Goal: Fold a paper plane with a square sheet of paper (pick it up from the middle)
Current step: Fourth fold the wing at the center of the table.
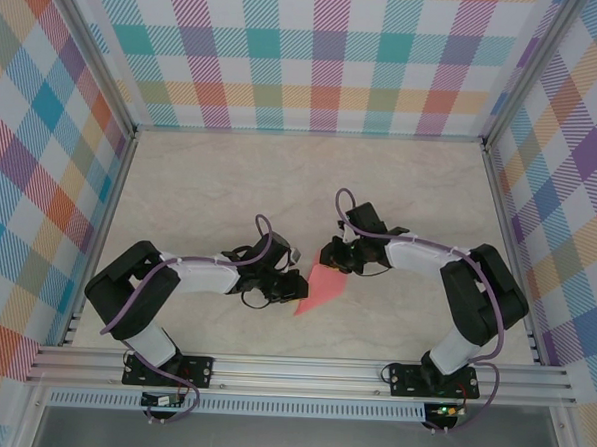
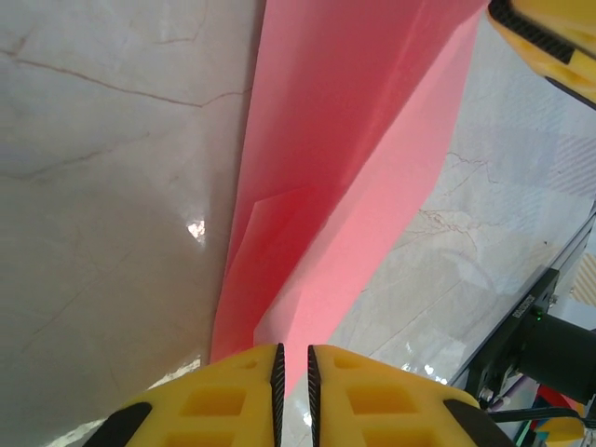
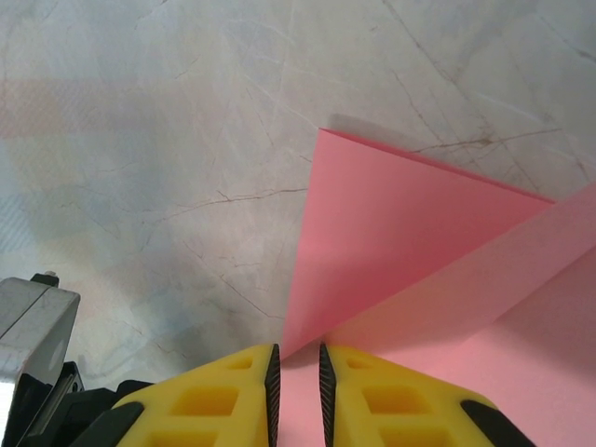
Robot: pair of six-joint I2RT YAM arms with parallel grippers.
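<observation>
Paper as thin as this weighs almost nothing. The square sheet of paper (image 1: 317, 289), salmon-pink and partly folded, is near the middle of the tabletop (image 1: 221, 179), between the two arms.

The left gripper (image 1: 295, 286) meets it from one side. In its wrist view the yellow fingers (image 2: 233, 400) stand almost together, and the pink sheet (image 2: 354, 168) runs down into the narrow slit between them, but they are still closing on it. The right gripper (image 1: 337, 258) is at the opposite edge. Its fingers (image 3: 382, 396) leave a slightly wider slit and a folded corner (image 3: 391, 233) reaches into it, but I cannot tell whether they pinch the paper or only stand around it.

I expect the sheet to be limp where it is single and a little stiffer where layers lie double or along a crease. Such a crease or doubled edge, close to the middle line, seems the best place to hold. The fingers may let it slip. If the two arms pull apart from each other, it can tear or get a wrong crease.
</observation>
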